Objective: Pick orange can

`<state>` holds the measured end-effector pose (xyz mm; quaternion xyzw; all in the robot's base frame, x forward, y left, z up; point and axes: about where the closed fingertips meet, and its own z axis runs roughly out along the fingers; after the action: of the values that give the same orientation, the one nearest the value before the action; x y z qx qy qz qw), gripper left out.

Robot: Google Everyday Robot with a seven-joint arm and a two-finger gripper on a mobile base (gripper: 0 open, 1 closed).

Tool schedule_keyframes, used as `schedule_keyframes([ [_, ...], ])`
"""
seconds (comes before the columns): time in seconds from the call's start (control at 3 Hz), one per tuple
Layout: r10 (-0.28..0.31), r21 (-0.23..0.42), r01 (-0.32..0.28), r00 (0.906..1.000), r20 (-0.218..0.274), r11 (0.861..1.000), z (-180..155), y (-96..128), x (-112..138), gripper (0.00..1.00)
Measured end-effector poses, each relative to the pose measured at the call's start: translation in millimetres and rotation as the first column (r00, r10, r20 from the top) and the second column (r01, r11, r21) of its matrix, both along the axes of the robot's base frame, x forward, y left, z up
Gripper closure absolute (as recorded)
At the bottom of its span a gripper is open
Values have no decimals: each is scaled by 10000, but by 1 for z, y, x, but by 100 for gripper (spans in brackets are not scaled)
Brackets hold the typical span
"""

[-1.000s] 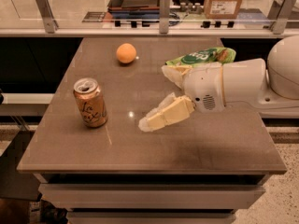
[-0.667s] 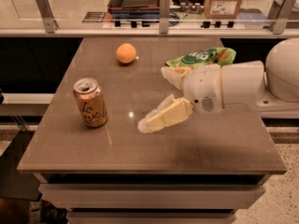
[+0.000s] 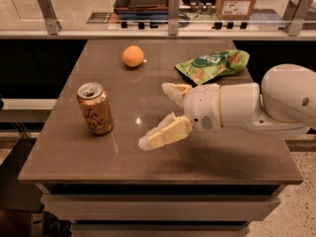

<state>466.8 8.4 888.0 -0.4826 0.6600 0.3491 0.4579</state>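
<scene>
Counts: one orange can [image 3: 95,108], one round orange fruit [image 3: 133,56], one green snack bag [image 3: 213,65], one tool [image 3: 154,115] on one white arm [image 3: 247,107], all over one brown counter [image 3: 98,167].

Can: upright, metallic orange-gold, dark cursive lettering on the side, silver top with pull tab. It stands on the left part of the counter, near the left edge and set back from the front edge.

Tool: comes in from the right, its two pale fingers spread wide and pointing left toward the can, nothing between them. It sits right of the can and apart from it, not touching.

Room: bare counter between can and tool, and a bare strip in front of the can up to the front edge. The fruit is toward the back, well apart from the can. The bag lies back right, just behind the tool's upper finger. A railing runs along the far edge.
</scene>
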Motion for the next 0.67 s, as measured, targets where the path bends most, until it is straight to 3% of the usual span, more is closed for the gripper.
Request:
schedule_keyframes([
  [0.67, 443, 471, -462, 9982, 405, 9978, -32, 28, 9, 0],
])
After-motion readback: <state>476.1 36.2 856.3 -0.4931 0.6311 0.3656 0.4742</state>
